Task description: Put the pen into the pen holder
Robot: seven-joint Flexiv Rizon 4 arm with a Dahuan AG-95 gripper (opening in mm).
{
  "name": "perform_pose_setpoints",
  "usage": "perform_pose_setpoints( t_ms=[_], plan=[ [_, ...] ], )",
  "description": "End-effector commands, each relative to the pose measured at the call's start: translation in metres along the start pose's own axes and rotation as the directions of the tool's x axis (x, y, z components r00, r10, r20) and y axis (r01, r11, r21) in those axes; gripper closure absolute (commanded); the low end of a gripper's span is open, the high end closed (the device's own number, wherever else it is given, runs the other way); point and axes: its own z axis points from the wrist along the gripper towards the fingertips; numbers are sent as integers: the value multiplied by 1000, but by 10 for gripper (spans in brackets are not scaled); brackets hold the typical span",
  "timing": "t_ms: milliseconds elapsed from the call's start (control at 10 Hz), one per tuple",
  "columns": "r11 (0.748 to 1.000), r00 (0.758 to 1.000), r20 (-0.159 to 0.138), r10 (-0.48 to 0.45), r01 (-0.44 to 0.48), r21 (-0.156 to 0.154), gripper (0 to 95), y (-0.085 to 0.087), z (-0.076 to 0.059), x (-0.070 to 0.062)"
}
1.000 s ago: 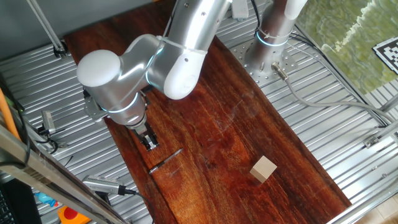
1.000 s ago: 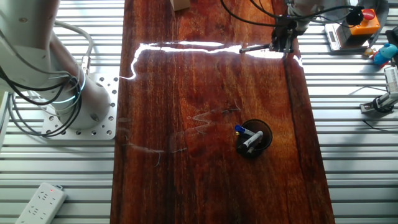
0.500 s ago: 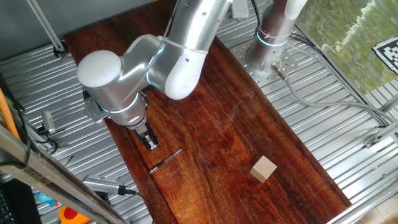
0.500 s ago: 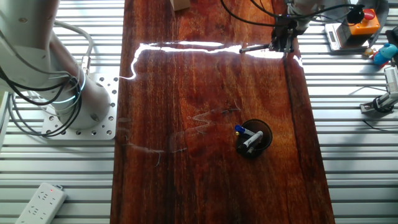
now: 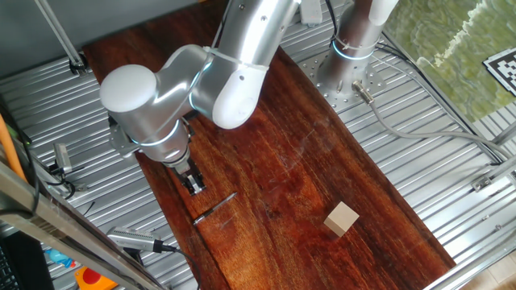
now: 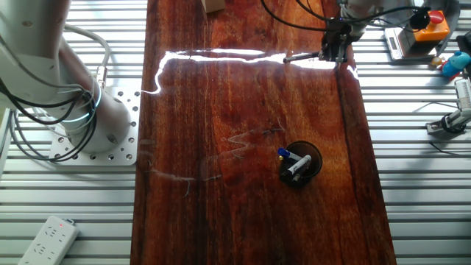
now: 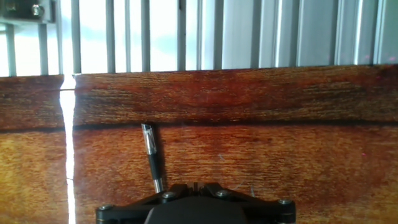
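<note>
The slim dark grey pen [image 5: 214, 208] lies flat on the wooden table near its edge. It also shows in the other fixed view [image 6: 302, 56], in glare, and in the hand view [image 7: 151, 158]. My gripper [image 5: 193, 184] hangs just above the table right beside the pen's end, fingers together and holding nothing; it shows in the other fixed view [image 6: 337, 53] and at the bottom of the hand view [image 7: 196, 186]. The round black pen holder [image 6: 300, 163] stands further along the table with blue-tipped pens in it. In the first fixed view it is hidden.
A tan wooden block [image 5: 342, 218] sits on the table away from the pen. A metal cylinder with a cable [image 5: 133, 240] lies on the slatted metal beside the table edge. The arm's base [image 5: 347, 56] stands at the far side. A power strip [image 6: 48, 239] lies off the table.
</note>
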Motion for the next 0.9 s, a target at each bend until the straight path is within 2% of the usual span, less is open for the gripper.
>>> perform_pose_setpoints(
  t_ms=[100,900],
  plan=[
    [1000,999,-30,-11,11,6,950,1,0,-1],
    [997,997,-16,-73,73,1,950,0,0,0]
  ],
)
